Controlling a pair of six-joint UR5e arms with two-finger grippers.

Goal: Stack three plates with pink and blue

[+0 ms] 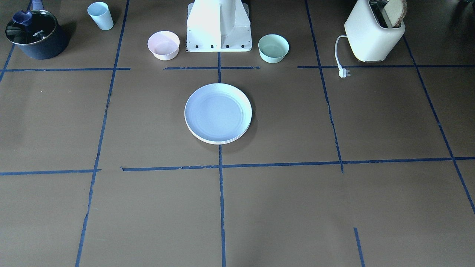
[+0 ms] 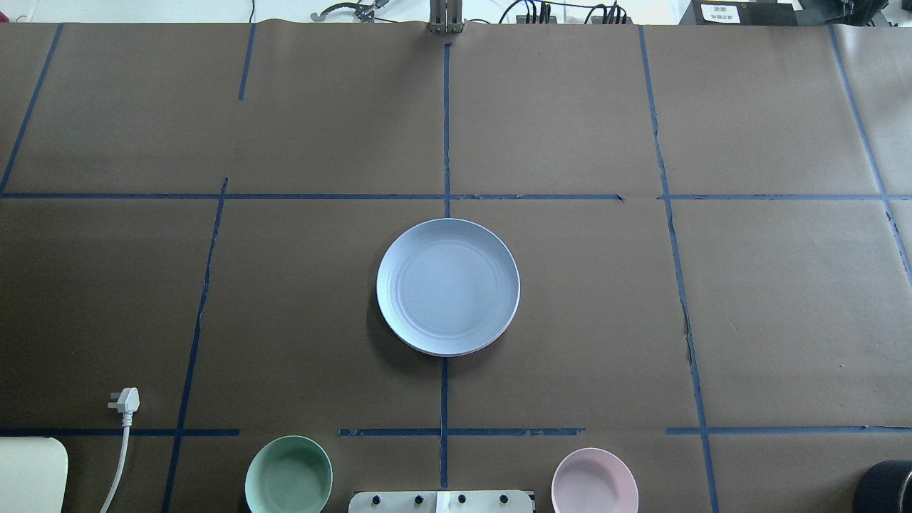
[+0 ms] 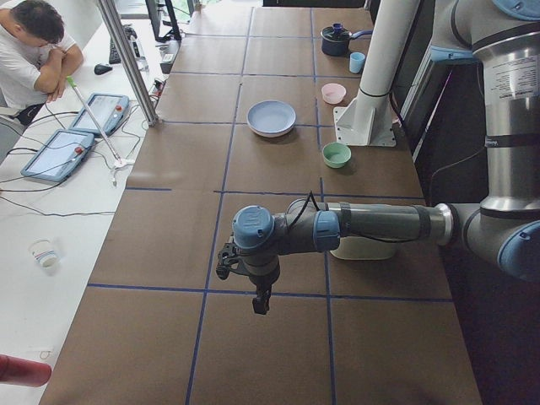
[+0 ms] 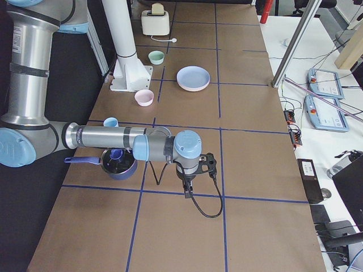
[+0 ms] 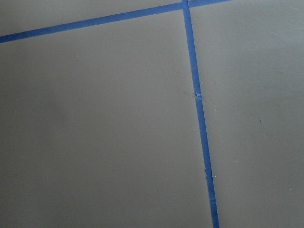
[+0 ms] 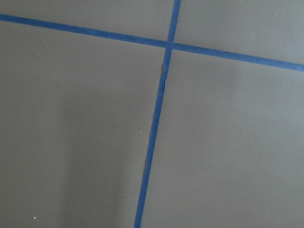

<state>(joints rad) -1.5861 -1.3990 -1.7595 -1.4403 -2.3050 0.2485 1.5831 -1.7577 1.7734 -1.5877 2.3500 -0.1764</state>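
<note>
With the pale blue plate topping the stack at the centre of the tabletop, apparently finished, the left end effector and right end effector hang clear at opposite ends, open or closed I cannot tell.

You have bare table all round the plates. On the robot's side, the mint bowl and pink bowl flank the base. Farther out along that edge stand the toaster, cup and pot.
</note>
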